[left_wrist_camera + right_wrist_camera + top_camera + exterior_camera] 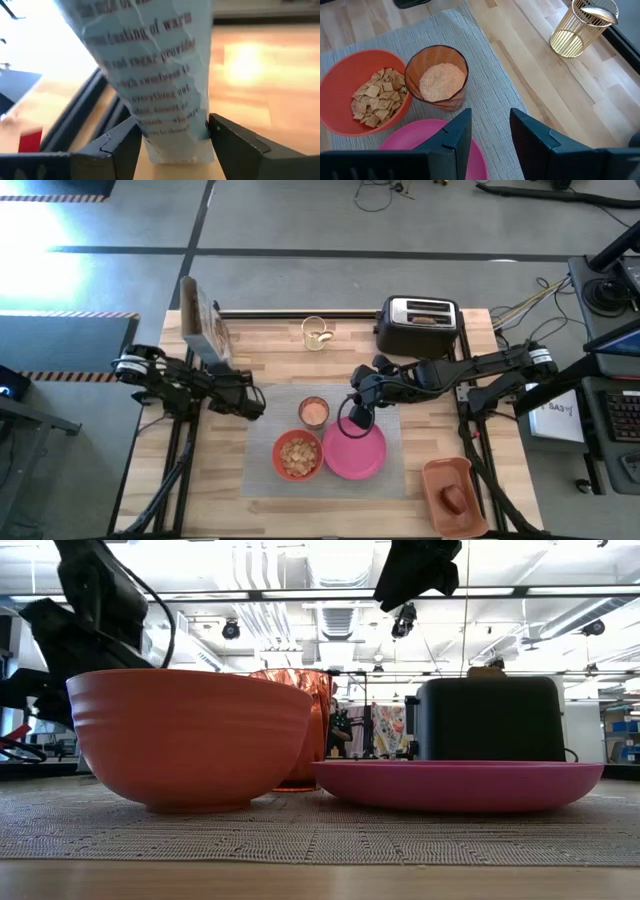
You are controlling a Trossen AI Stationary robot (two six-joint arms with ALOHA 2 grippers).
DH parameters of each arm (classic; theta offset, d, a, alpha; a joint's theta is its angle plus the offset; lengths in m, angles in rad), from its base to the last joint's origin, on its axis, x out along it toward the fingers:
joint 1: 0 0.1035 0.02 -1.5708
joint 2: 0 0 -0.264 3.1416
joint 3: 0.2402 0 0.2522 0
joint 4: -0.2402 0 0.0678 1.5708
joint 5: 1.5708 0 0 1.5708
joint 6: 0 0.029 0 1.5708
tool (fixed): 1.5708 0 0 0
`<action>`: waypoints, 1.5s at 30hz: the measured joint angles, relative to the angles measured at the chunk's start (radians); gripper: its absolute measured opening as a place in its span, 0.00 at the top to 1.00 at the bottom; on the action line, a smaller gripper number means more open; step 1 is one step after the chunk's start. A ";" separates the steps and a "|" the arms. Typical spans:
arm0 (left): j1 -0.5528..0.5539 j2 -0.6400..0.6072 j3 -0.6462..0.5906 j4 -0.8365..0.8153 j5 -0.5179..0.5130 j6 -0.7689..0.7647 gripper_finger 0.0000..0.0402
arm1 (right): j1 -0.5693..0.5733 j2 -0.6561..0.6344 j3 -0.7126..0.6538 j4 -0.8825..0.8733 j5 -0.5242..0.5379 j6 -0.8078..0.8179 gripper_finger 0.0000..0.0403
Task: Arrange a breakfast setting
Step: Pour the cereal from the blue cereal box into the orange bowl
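On the grey mat stand a red-orange bowl with cereal squares, a pink plate and a clear cup with pale orange filling. My left gripper is shut on a cereal box at the table's left. My right gripper is open and empty above the plate's far rim, next to the cup. A silver spoon stands in a gold wire holder. Brown toast sits in the toaster. An oblong reddish-brown item lies in the orange tray. My left gripper pinches the cereal box between its two fingers, one on each wide face, near one end of the box. The light blue narrow side with printed text faces the wrist camera. The box leans away from the fingers toward the table's far edge.
The black-and-chrome toaster stands at the far right. The orange tray sits at the near right corner. Bare wood lies between the mat and the wire holder. In the low view the bowl, cup and plate stand side by side.
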 joint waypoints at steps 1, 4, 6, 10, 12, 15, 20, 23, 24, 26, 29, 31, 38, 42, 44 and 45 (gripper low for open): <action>0.020 0.000 -0.005 0.001 -0.026 0.006 0.48 | 0.000 0.000 0.000 0.000 0.000 0.000 0.69; 0.053 0.000 -0.011 -0.002 -0.063 0.043 0.48 | 0.000 0.000 0.000 0.000 0.000 0.000 0.69; 0.050 0.000 -0.011 -0.003 -0.050 0.078 0.48 | 0.000 0.000 0.000 0.000 0.000 0.000 0.69; 0.038 0.000 -0.011 0.016 -0.015 0.144 0.48 | 0.000 0.000 0.000 0.000 0.000 0.000 0.69; 0.037 0.000 -0.011 0.018 -0.008 0.163 0.48 | 0.000 0.000 0.000 0.000 0.000 0.000 0.69; 0.036 0.000 -0.011 0.018 -0.004 0.169 0.48 | 0.000 0.000 0.000 0.000 0.000 0.000 0.69; 0.001 0.000 0.003 0.014 0.041 0.221 0.48 | 0.000 0.000 0.000 0.000 0.000 0.000 0.69; -0.025 -0.001 0.014 0.016 0.075 0.252 0.46 | 0.000 0.000 0.000 0.000 0.000 0.000 0.69; -0.030 -0.001 0.017 0.018 0.084 0.262 0.45 | 0.000 0.000 0.000 0.000 0.000 0.000 0.69; -0.034 -0.001 0.017 0.019 0.090 0.268 0.44 | 0.000 0.000 0.000 0.000 0.000 0.000 0.69; -0.018 0.000 0.014 -0.008 0.060 0.249 0.43 | 0.000 0.000 0.000 0.000 0.000 0.000 0.69; 0.009 -0.001 0.012 -0.074 0.017 0.220 0.43 | 0.000 0.000 0.000 0.000 0.000 0.000 0.69; 0.108 -0.005 -0.001 -0.123 -0.006 0.256 0.43 | 0.000 0.000 0.000 0.000 0.000 0.000 0.69; 0.058 -0.017 0.014 -0.116 0.058 0.327 0.43 | 0.000 0.000 0.000 0.000 0.000 0.000 0.69; 0.021 -0.020 0.022 -0.116 0.074 0.341 0.43 | 0.000 0.000 0.000 0.000 0.000 0.000 0.69; 0.005 -0.022 0.026 -0.115 0.083 0.345 0.43 | 0.000 0.000 0.000 0.000 0.000 0.000 0.69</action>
